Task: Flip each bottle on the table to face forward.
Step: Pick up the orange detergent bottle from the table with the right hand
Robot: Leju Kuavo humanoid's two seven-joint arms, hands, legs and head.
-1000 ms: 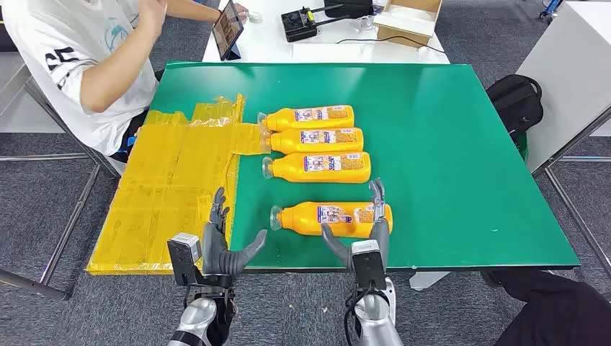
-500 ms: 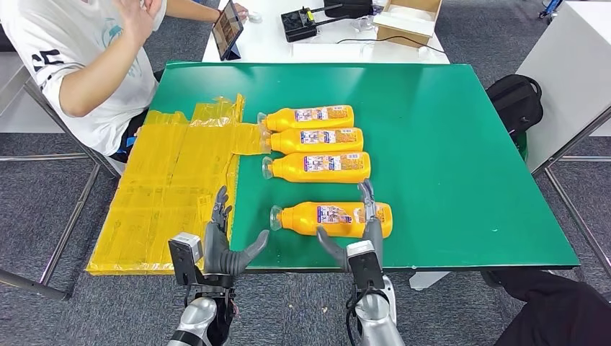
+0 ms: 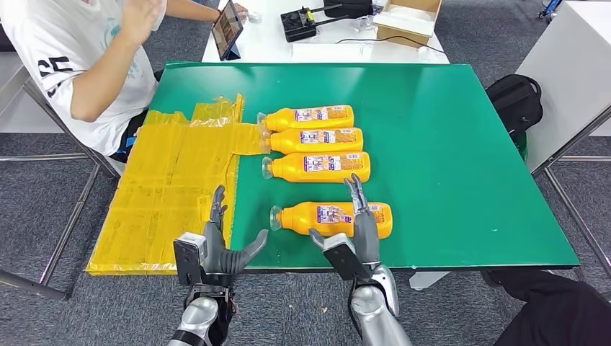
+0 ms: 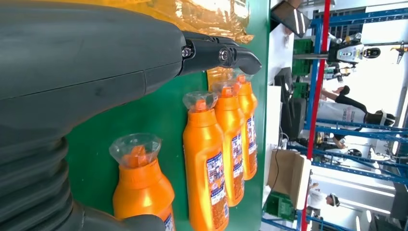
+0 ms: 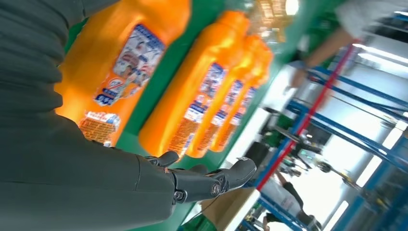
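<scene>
Head view: four orange bottles lie on their sides on the green table (image 3: 461, 130), caps pointing toward the yellow sheet (image 3: 169, 194) taped over the table's left part. Three of them, the far bottle (image 3: 310, 116), second bottle (image 3: 317, 139) and third bottle (image 3: 320, 166), lie side by side, touching or nearly so. The near bottle (image 3: 328, 217) lies apart from them, close to the table's front edge, label up. The right hand (image 3: 353, 231) reaches over the base end of the near bottle, fingers stretched out and spread, thumb out to the side; whether the fingers touch the bottle cannot be told. The left hand (image 3: 220, 241) hovers at the front edge by the border of the yellow sheet, fingers apart, holding nothing. A person (image 3: 79, 65) in a white shirt sits at the far left corner, one hand raised. Behind the green table stands a white table (image 3: 331, 47) with a tablet (image 3: 229, 27) and a cardboard box (image 3: 407, 18).
</scene>
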